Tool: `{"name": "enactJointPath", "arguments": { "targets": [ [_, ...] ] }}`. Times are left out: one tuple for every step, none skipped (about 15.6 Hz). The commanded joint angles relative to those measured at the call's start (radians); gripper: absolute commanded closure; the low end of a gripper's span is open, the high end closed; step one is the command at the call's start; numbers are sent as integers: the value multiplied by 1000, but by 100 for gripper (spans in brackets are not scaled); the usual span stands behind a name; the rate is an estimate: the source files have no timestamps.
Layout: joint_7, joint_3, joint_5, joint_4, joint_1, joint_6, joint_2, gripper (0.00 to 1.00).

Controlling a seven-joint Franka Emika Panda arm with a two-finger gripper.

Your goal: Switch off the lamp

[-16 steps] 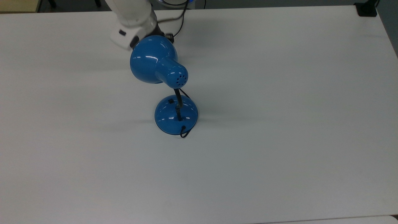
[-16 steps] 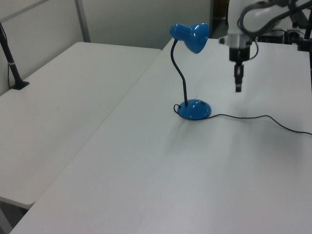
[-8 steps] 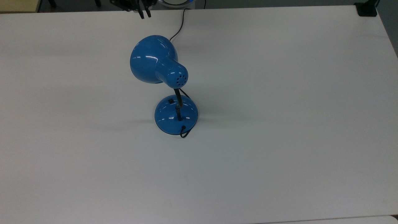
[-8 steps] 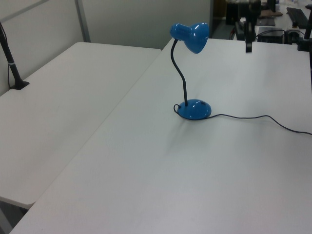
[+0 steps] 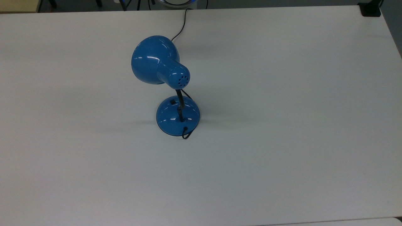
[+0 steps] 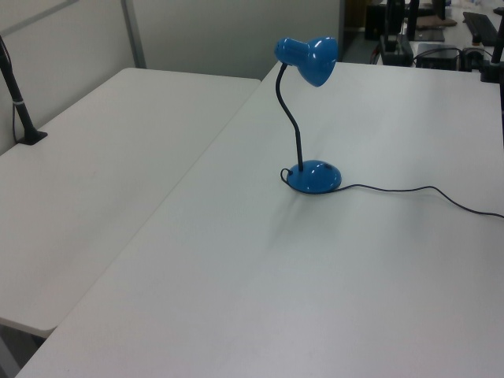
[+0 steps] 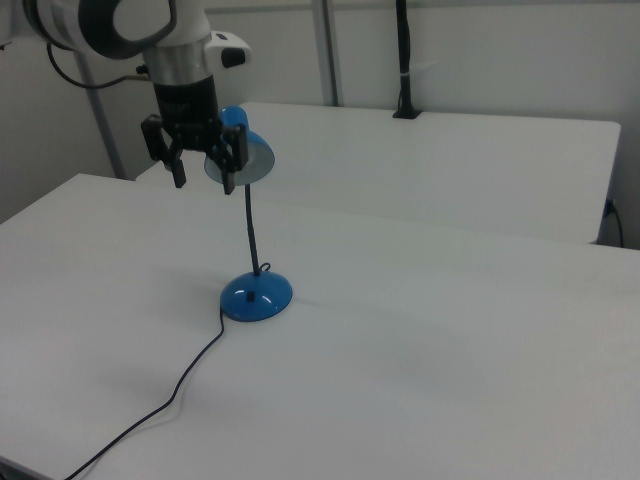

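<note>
Your tool (image 7: 203, 180) hangs up high with its fingers spread wide, gripping nothing, overlapping the blue lamp (image 7: 252, 291) shade in the right view. Lamp stands mid-table (image 5: 282, 125), cord (image 6: 425, 190) trailing off.

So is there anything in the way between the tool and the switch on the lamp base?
Nothing visible stands between them. The tool hangs open, high beside the lamp shade, and the switch sits uncovered on the base, bare table around it.
</note>
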Motion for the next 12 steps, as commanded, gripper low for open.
{"name": "enactJointPath", "arguments": {
  "targets": [
    [20, -33, -17, 43, 31, 0, 31, 0],
    [47, -33, -20, 39, 42, 15, 28, 0],
    [110, -30, -30, 38, 49, 20, 30, 0],
    [171, -30, -45, 38, 58, 26, 31, 0],
    [204, -33, -54, 36, 62, 36, 33, 0],
    [204, -39, -54, 36, 62, 41, 33, 0],
    [204, -49, -54, 38, 63, 43, 33, 0],
    [204, -51, -54, 38, 68, 43, 33, 0],
    [204, -51, -54, 38, 69, 43, 33, 0],
    [204, -51, -56, 38, 69, 43, 33, 0],
    [205, -51, -57, 38, 71, 41, 31, 0],
    [205, -51, -56, 38, 71, 41, 31, 0]
  ]
}}
